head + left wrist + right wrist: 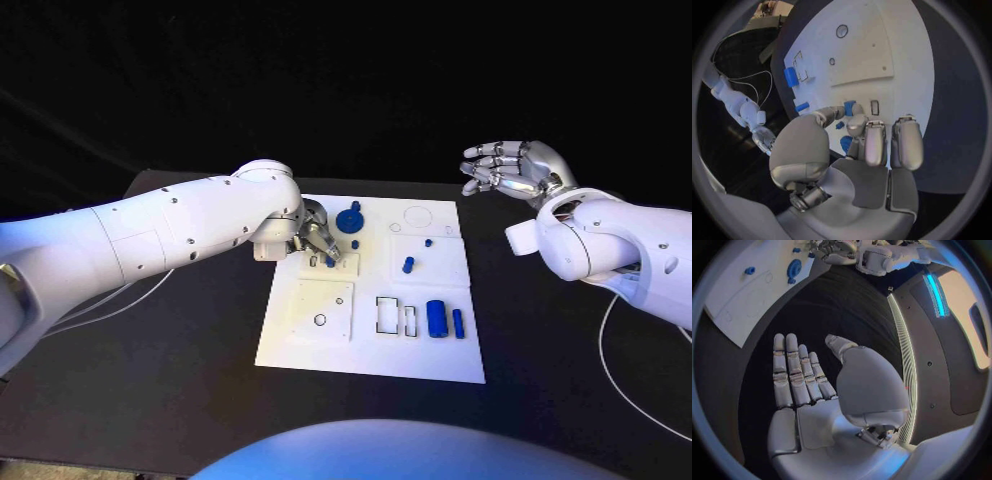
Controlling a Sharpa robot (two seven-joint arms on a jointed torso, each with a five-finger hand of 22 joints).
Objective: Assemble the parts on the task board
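Left hand (pixel 856 131) low over task board (pixel 317 352), pinching small blue part (pixel 849 107) at its fingertips | right hand (pixel 511 170) raised beyond board's far right corner, fingers apart, holding nothing | most blue parts (pixel 436 318) lying on board's surface | black worktop (pixel 173 380)

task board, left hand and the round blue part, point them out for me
task board (pixel 372 360), head view, bare white near edge
left hand (pixel 315 236), head view, middle of the silver hand over the board
round blue part (pixel 351 218), head view, centre of the disc
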